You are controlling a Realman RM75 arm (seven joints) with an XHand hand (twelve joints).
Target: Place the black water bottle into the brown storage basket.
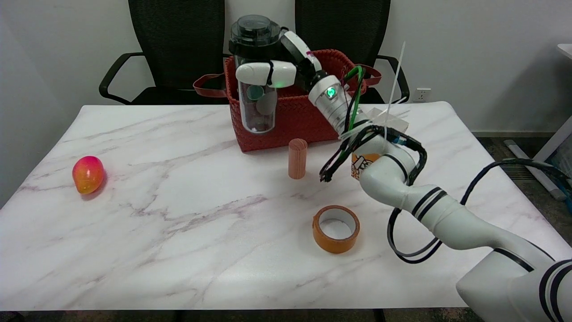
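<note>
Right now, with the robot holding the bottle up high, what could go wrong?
The right hand grips the black water bottle in the air near the brown storage basket. Its bottom looks lower than the front rim, so it might bump the wall and push the basket. If the grip slips, it could drop onto the table near the wooden cylinder.
</note>
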